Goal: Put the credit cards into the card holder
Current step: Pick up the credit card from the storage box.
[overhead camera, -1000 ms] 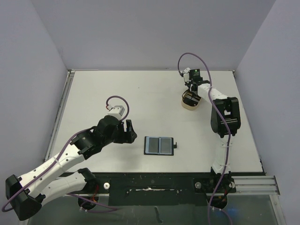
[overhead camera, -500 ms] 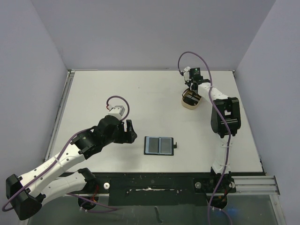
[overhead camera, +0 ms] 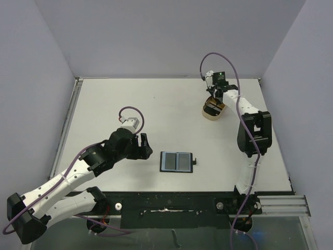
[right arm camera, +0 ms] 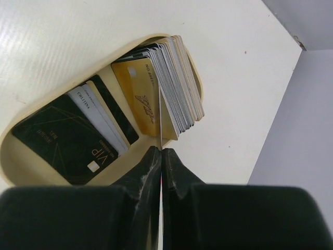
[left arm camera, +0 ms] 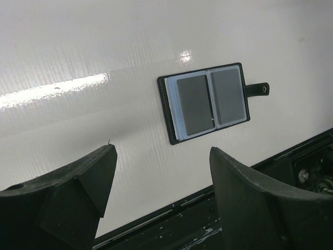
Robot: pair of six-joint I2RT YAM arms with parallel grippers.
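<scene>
Fingers of the right arm (right arm camera: 143, 179), near the table's (overhead camera: 130, 104) far-right corner, pinch one credit card (right arm camera: 161, 122) edge-on. The card holder (overhead camera: 177, 161) lies open toward the near edge, long axis along it, nearer the spread left fingers (left arm camera: 78, 182).

Brightly, evenly lit from overhead; faint soft shadows only. Left wrist view: white glare streak on the table (left arm camera: 130, 156) at 9 o'clock, smaller hotspot near 12. Right wrist view: dark, blurred fingers (right arm camera: 78, 219) at 6 o'clock.
</scene>
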